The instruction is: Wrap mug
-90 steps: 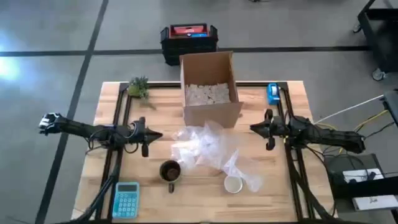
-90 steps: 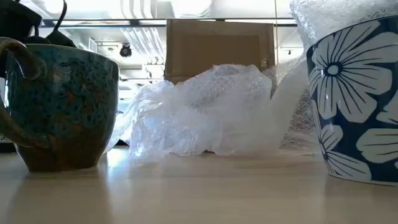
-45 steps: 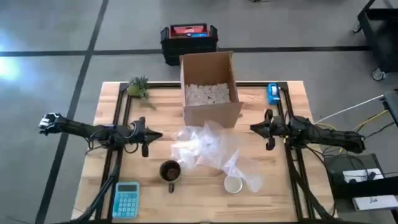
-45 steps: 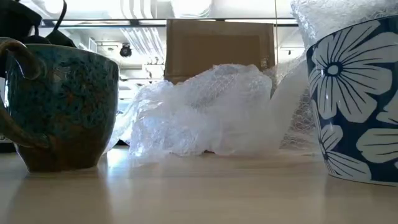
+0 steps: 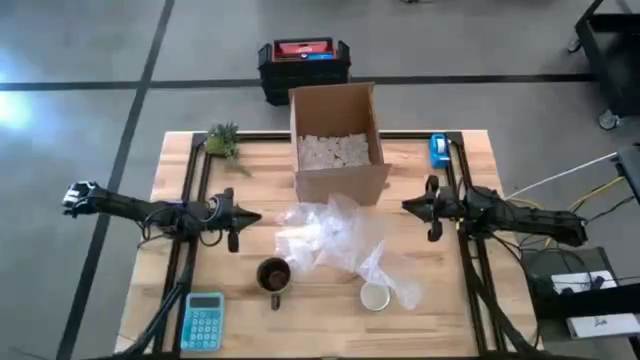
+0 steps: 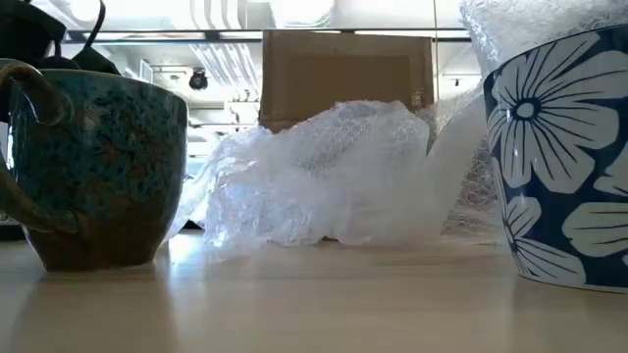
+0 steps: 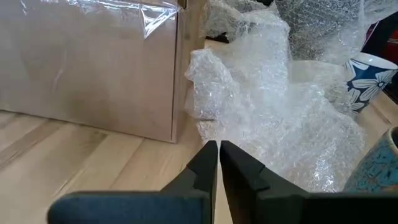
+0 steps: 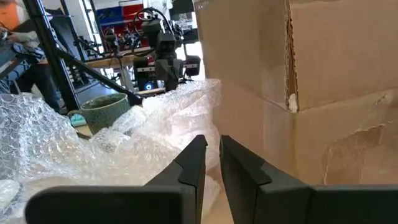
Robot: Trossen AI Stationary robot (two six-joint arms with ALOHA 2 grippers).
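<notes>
A dark teal mug (image 5: 273, 275) stands upright on the table near the front edge, its handle toward the near edge. A blue mug with a white flower pattern (image 5: 375, 296) stands to its right, its far side against crumpled clear bubble wrap (image 5: 335, 240) in the middle of the table. My left gripper (image 5: 255, 217) hovers left of the wrap, shut, with nothing in it. My right gripper (image 5: 405, 207) hovers right of the wrap, near the box, also shut and with nothing in it. In the low view the teal mug (image 6: 98, 167) and the flowered mug (image 6: 564, 167) flank the wrap (image 6: 324, 176).
An open cardboard box (image 5: 338, 140) with white filler stands behind the wrap. A small plant (image 5: 222, 140) is at the far left, a blue tape dispenser (image 5: 438, 150) at the far right, a blue calculator (image 5: 203, 320) at the near left. A black toolbox (image 5: 303, 62) sits on the floor beyond.
</notes>
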